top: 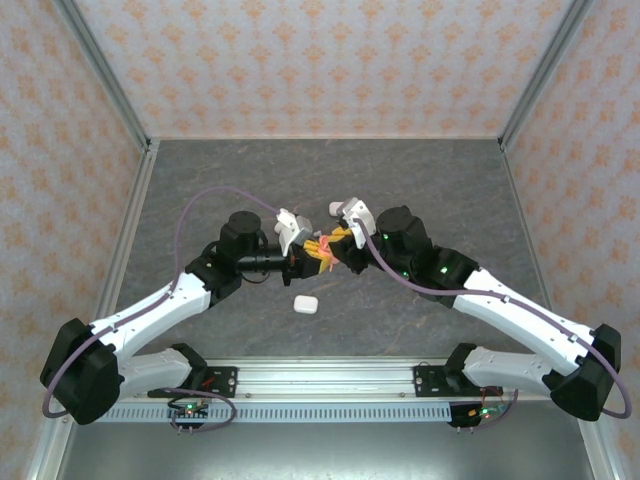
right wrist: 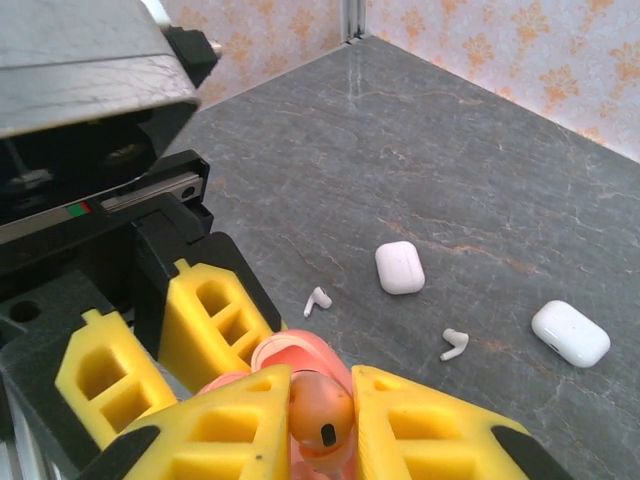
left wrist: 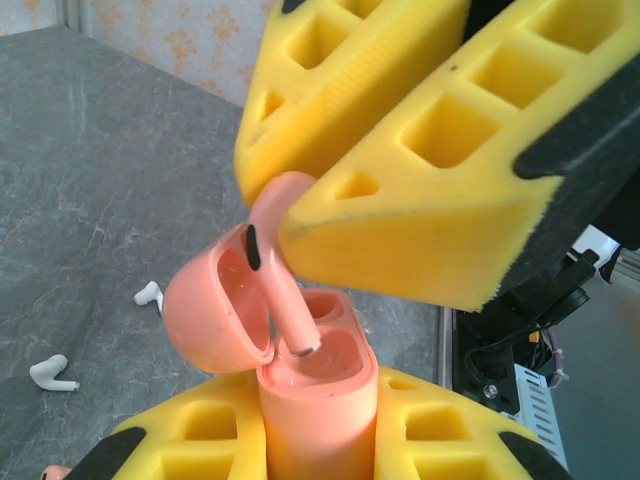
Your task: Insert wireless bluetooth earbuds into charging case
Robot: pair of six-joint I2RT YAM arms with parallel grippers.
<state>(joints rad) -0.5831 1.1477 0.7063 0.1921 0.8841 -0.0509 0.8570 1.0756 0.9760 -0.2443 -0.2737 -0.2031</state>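
Left end effector (left wrist: pixel 320 420): clenched around a salmon-pink charging case (left wrist: pixel 318 395), held upright with its lid (left wrist: pixel 210 310) hinged open.
Right end effector (right wrist: pixel 322 400): clenched on a salmon-pink earbud (left wrist: pixel 285 255), with its yellow foam pads (right wrist: pixel 430 430) pinching the bud's head.
Earbud position: tilted, with the stem tip at the mouth of the open case. It looks not yet seated, though the angle makes that hard to judge.
Meeting place: the two end effectors are tip to tip over the middle of the grey counter (top: pixel 450 190).
Also on the counter: two white earbuds (right wrist: pixel 317 300) lying loose, near two closed white cases (right wrist: pixel 400 268).
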